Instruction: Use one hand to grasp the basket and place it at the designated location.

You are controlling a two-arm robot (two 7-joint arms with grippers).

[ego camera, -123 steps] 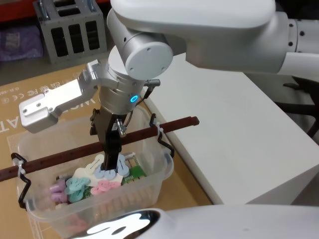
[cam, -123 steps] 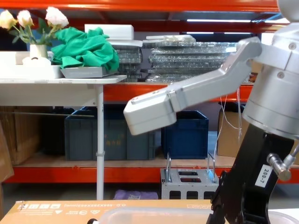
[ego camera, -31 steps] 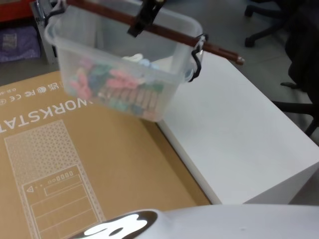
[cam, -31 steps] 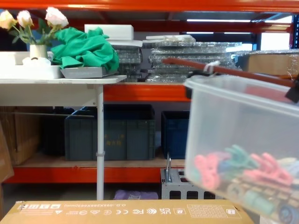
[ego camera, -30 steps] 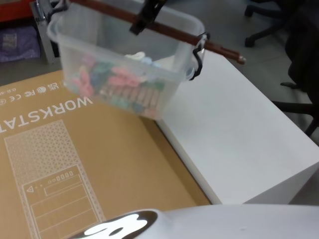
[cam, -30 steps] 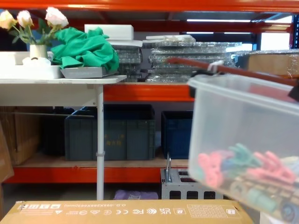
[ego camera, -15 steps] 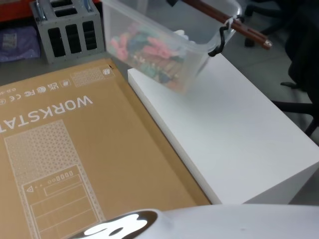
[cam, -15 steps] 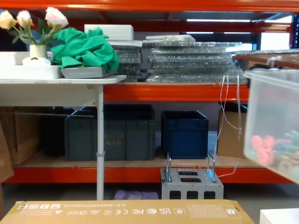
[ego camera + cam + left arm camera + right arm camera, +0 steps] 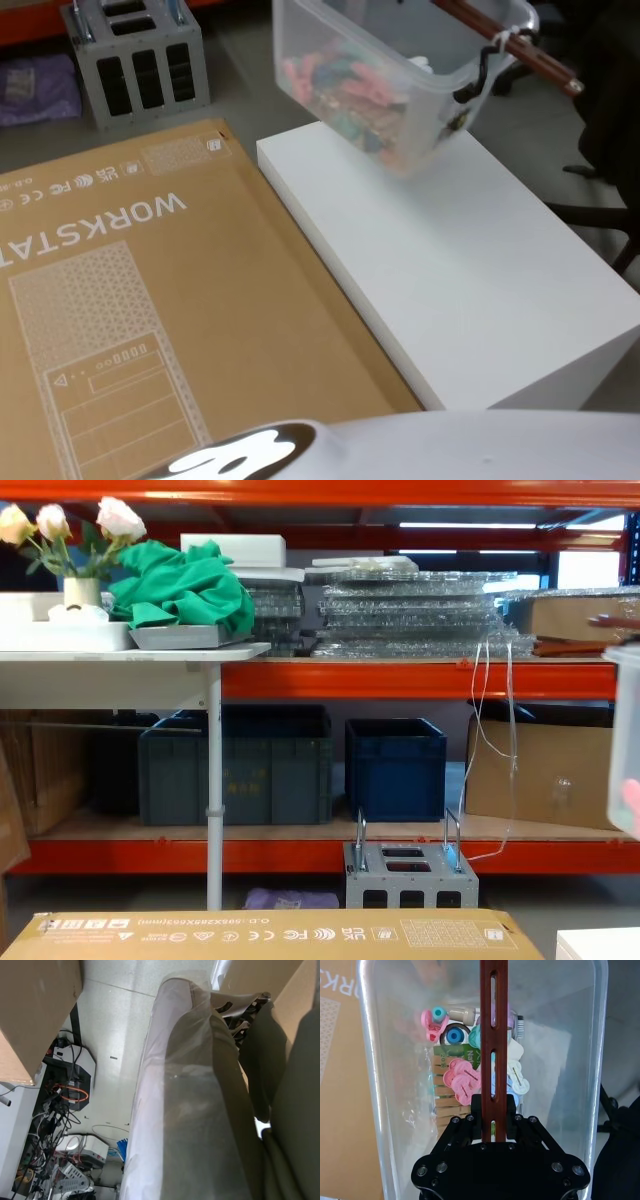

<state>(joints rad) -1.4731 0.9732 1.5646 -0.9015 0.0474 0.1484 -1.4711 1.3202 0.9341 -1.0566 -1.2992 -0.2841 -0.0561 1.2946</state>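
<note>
Basket (image 9: pixel 400 90) hangs above white platform (image 9: pixel 470 270)

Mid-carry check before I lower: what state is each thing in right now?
Basket: airborne, tilted, over the far end of the white block, filled with toys.
Handle: clamped by the right gripper.
Right gripper: shut on handle.
Cardboard box: flat, closed.

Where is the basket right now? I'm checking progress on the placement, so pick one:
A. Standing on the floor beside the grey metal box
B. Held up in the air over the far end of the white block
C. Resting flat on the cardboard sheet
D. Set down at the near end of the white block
B: the basket hangs tilted above the far end of the white block, with the right hand clamped on its bar handle.
</note>
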